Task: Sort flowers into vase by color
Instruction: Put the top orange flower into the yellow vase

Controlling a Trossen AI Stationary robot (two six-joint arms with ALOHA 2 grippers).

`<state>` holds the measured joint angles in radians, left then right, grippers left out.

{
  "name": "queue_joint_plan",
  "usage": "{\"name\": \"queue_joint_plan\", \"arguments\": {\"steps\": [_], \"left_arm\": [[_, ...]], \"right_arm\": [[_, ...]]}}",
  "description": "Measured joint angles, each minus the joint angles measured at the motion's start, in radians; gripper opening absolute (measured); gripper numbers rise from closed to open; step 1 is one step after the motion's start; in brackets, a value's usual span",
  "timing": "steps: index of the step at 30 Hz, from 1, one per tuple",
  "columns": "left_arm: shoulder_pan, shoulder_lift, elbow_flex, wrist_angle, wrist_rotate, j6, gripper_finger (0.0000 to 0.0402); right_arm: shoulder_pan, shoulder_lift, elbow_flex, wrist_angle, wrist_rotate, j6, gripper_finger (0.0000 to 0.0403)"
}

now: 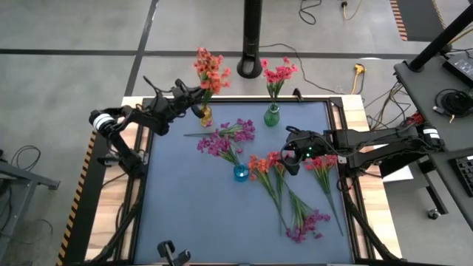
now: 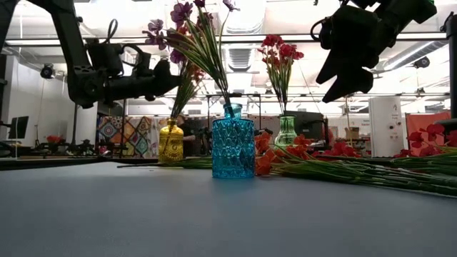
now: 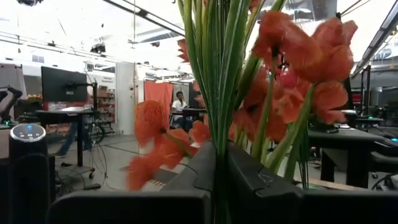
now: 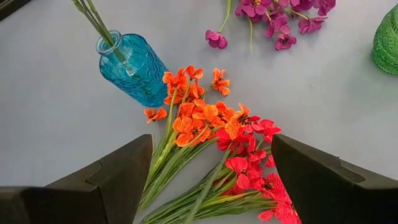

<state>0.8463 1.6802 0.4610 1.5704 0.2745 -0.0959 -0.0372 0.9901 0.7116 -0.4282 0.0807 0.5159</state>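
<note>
Flowers are lying and standing in several places on the blue table. An orange sprig is lying flat just right of the blue vase, its long axis running diagonally: blossoms pointing toward the vase and the far left, green stem trailing toward the near right. Beside it a red sprig is lying on a similar line, and another red sprig is lying farther right with its blossoms toward the far edge and its stem running nearward. A purple sprig is lying near the front with its blossoms at the near end. One more purple sprig is lying almost crosswise between the vases, blossoms to the right.

Purple flowers are standing in the blue vase, leaning far and left. Red flowers are standing upright in the green vase. Orange flowers are rising from the yellow vase.

The left gripper is pinching those orange stems just above the yellow vase, fingers fully closed around them. The right gripper is hanging above the loose orange and red sprigs with its fingers spread wide, holding nothing.
</note>
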Motion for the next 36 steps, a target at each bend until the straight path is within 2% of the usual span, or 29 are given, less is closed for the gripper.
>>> {"name": "queue_joint_plan", "arguments": {"steps": [14,30,36], "left_arm": [[0.0,-0.005,-0.037,0.0,-0.001,0.0,0.0003],[0.0,-0.006,-0.044,0.0,-0.002,-0.003,0.0071],[0.0,-0.006,-0.063,0.0,-0.002,-0.003,0.0119]], "right_arm": [[0.0,0.0,0.0,0.0,0.0,-0.003,0.032],[0.0,0.0,0.0,0.0,0.0,-0.003,0.032],[0.0,0.0,0.0,0.0,0.0,-0.01,0.032]]}}
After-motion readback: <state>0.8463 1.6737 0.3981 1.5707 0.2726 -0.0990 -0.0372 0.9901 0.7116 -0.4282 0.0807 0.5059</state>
